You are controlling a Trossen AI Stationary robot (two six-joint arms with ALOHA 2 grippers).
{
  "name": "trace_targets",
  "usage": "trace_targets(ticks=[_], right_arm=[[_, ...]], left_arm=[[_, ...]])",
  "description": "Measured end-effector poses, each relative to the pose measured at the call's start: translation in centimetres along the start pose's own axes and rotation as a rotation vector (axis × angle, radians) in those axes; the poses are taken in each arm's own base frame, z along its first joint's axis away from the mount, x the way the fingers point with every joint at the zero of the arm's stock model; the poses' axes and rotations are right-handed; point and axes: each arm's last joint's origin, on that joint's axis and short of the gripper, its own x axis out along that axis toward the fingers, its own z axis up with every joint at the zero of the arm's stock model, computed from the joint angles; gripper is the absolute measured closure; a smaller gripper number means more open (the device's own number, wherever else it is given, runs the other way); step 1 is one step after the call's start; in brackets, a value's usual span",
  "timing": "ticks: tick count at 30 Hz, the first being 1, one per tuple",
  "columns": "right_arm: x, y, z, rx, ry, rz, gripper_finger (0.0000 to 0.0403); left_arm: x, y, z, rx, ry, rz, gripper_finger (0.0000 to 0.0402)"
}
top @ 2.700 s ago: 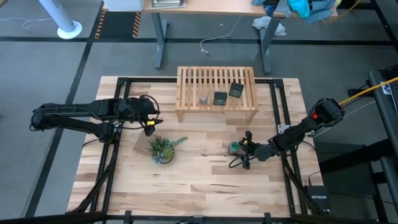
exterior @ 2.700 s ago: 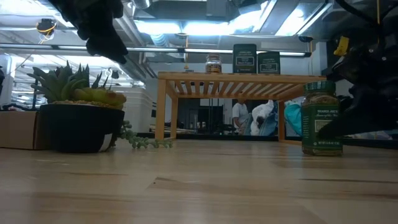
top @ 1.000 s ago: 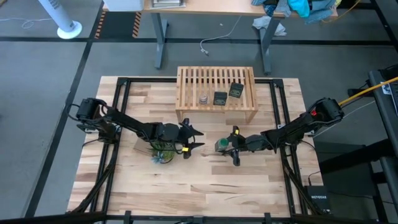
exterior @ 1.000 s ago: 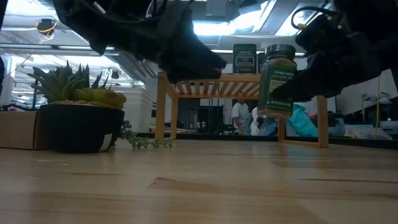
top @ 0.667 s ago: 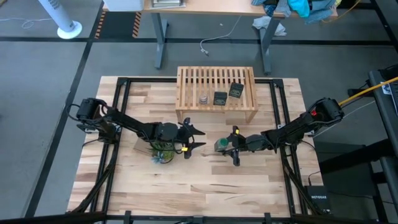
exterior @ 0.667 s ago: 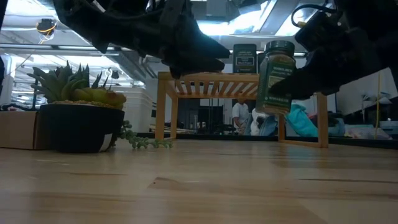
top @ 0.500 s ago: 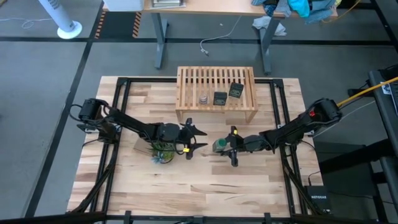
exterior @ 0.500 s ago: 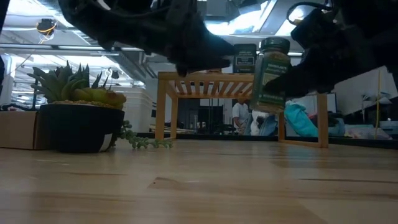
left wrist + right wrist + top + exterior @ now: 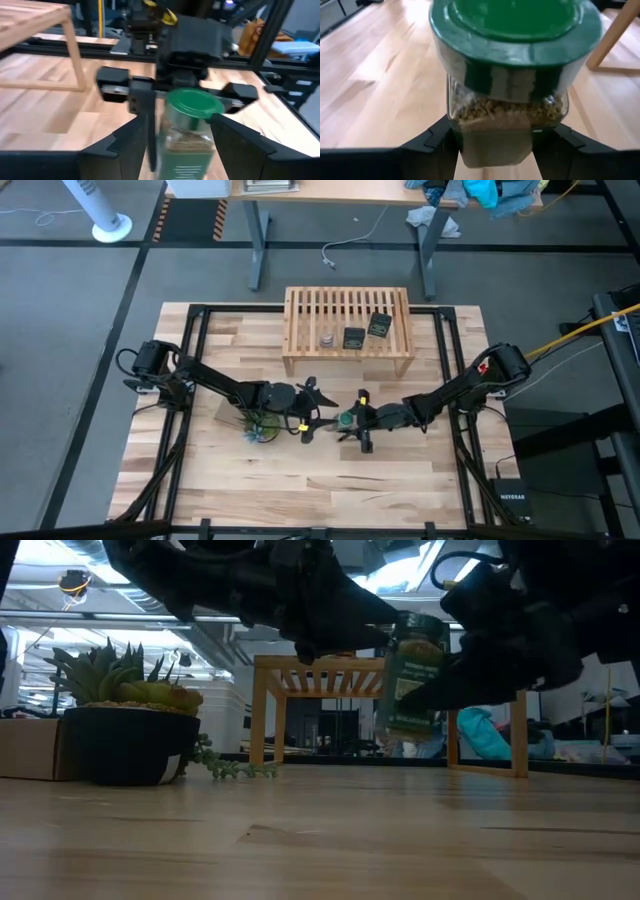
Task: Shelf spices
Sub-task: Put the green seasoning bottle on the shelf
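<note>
Right gripper (image 9: 352,423) had the green-capped jar (image 9: 344,420) pinched mid-air, off the table, in front of the shelf (image 9: 348,320).
My left gripper (image 9: 316,412) sat spread open around that jar, fingers (image 9: 131,145) either side, not squeezing as far as I could see.

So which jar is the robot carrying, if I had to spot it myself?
Look in front of the slatted wooden shelf, mid-table, where the two arms meet. The green-capped spice jar hangs in the right gripper, above the tabletop. The other three spices sit on the shelf.
</note>
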Motion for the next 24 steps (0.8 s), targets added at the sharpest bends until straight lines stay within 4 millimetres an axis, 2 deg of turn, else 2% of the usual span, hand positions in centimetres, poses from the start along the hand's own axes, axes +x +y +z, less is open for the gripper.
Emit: trace_targets(ticks=[9,24], right_arm=[[0.4,-1.1,0.6,0.024,-0.019,0.046,0.0198],[0.6,-1.1,1.2,0.032,-0.054,0.057,0.0198]], left_arm=[[-0.2,-1.2,-0.3,0.031,0.021,-0.025,0.0190],[-0.1,-0.8,-0.3,0.020,0.023,-0.021,0.0190]])
